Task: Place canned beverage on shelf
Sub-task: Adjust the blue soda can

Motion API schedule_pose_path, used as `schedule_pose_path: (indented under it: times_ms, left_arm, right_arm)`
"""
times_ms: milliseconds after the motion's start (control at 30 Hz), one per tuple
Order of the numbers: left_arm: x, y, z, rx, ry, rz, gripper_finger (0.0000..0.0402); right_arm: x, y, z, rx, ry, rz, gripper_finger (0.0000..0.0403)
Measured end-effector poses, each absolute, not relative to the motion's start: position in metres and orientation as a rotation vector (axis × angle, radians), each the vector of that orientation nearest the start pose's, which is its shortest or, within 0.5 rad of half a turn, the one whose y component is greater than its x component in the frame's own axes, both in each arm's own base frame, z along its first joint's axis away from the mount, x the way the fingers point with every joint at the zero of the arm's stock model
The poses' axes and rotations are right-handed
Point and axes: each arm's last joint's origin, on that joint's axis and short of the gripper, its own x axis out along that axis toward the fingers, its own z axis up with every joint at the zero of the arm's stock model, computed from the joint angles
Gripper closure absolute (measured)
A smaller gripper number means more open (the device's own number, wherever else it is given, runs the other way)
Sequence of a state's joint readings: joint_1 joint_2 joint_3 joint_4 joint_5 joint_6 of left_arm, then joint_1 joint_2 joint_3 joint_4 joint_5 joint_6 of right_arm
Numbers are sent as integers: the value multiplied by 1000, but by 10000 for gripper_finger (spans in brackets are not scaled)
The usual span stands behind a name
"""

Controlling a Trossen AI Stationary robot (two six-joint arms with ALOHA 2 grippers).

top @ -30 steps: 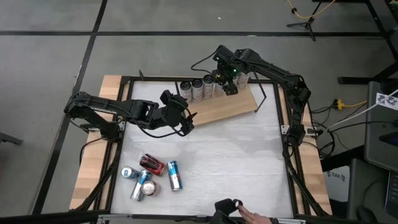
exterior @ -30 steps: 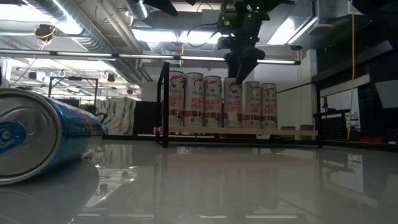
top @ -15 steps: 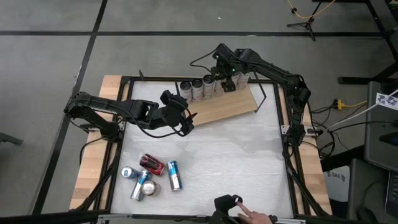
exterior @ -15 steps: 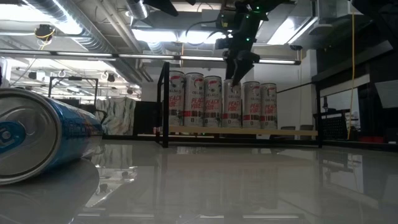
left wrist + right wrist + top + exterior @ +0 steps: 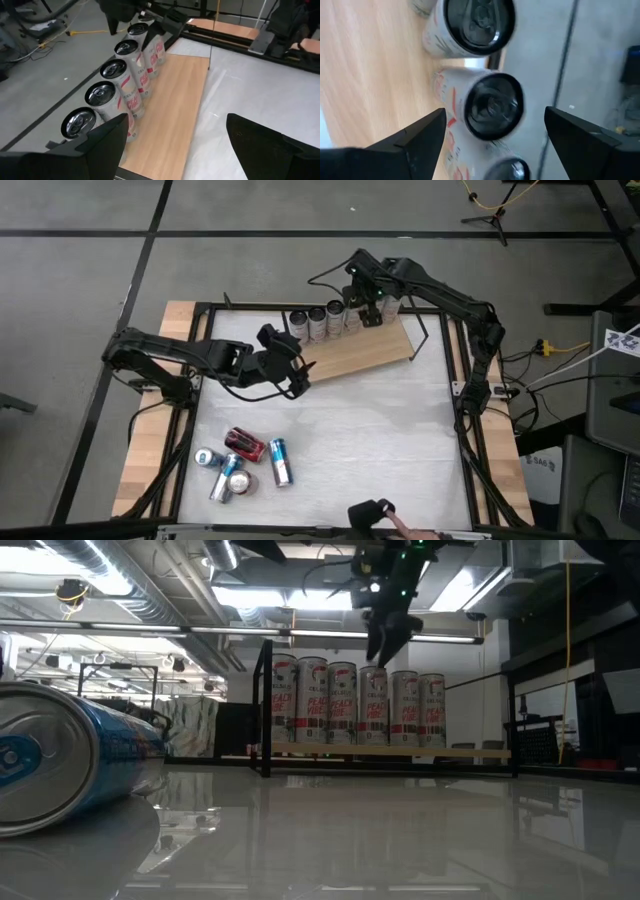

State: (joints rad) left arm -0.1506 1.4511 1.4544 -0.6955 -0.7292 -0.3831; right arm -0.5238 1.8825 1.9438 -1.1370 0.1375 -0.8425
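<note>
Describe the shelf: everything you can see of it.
The shelf is a flat rectangular light-brown wooden board in a thin black wire frame, lying at an angle on the white tabletop's far side. A row of six upright white cans with red print stands along its back edge; the front strip is bare. The right gripper hangs open above the row, touching nothing.

The white desk (image 5: pixel 380 430) carried the shelf (image 5: pixel 370 352), a light wooden board in a thin black wire frame, set at a slant near the far edge. A row of six cans (image 5: pixel 358 703) stood upright on the board along its far side, touching or nearly so. Near the desk's front left, a cluster of loose cans (image 5: pixel 243 460) lay well apart from the shelf.
</note>
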Motion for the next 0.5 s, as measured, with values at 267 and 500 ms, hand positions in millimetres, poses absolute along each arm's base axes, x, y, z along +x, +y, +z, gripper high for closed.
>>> schedule_pose_path:
  times_ms: [267, 500]
  left_arm:
    - [286, -32, 385, -124, 502, 527, 72]
    - [274, -45, 393, -140, 493, 429, 72]
  right_arm:
    - [327, -158, 379, -594, 1166, -191, 72]
    - [320, -112, 406, -527, 1038, -213, 72]
